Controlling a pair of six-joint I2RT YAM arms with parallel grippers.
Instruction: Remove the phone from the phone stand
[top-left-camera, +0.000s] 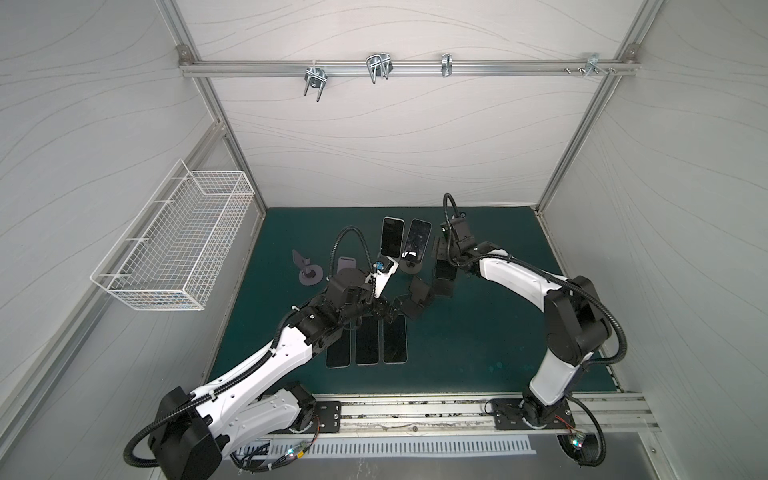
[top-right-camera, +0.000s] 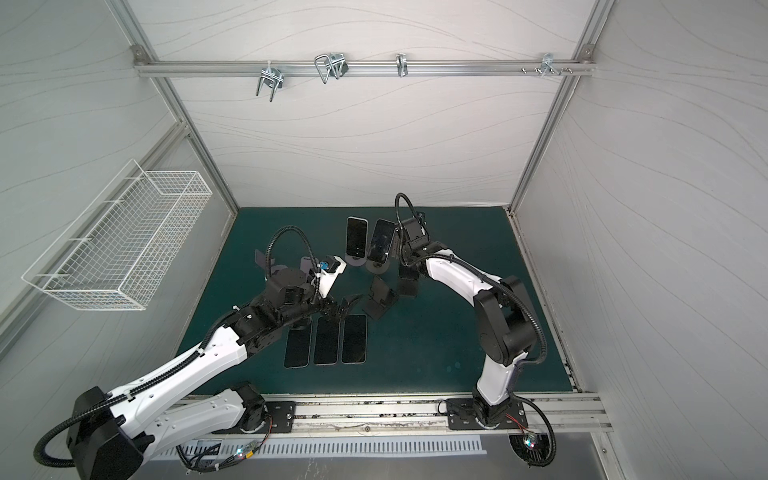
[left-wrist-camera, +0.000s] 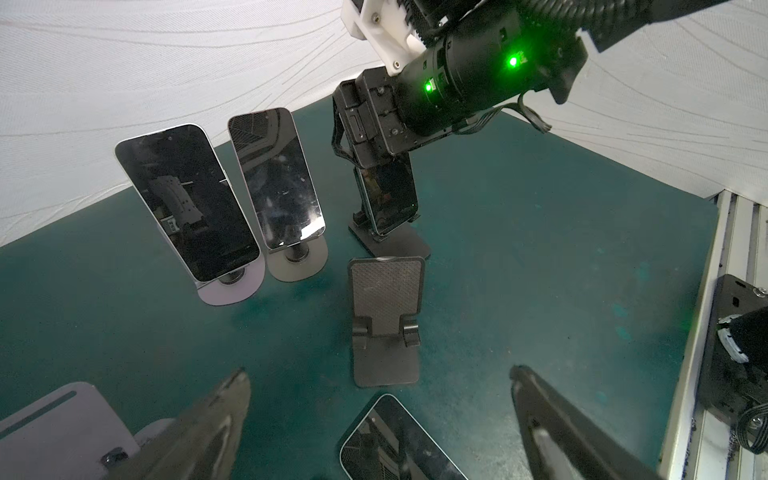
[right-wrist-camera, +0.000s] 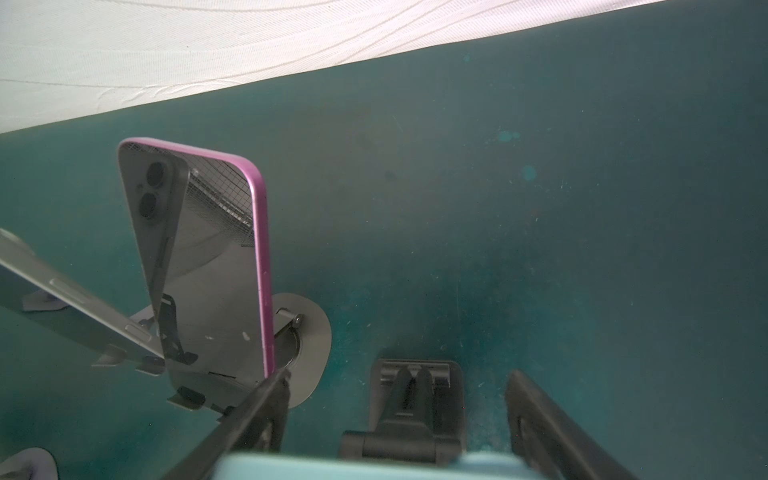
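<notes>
A phone (left-wrist-camera: 388, 195) with a light blue rim (right-wrist-camera: 353, 467) stands on a black folding phone stand (left-wrist-camera: 392, 245) right of centre on the green mat, also seen in a top view (top-left-camera: 445, 271). My right gripper (right-wrist-camera: 399, 374) reaches down over the phone's top, a finger against each side of it, shut on it. The stand's hinge (right-wrist-camera: 415, 399) shows between the fingers. My left gripper (left-wrist-camera: 380, 372) hangs open with nothing in it. It hovers over a phone lying flat (left-wrist-camera: 399, 440), just short of an empty black stand (left-wrist-camera: 386, 316).
Two more phones (top-left-camera: 392, 237) (top-left-camera: 417, 241) stand on round-based stands left of the right gripper, the nearer one pink-edged (right-wrist-camera: 262, 249). Three phones lie flat (top-left-camera: 368, 340) near the left arm. Empty stands (top-left-camera: 307, 270) (top-left-camera: 347, 264) sit at the left. A wire basket (top-left-camera: 178, 237) hangs on the left wall.
</notes>
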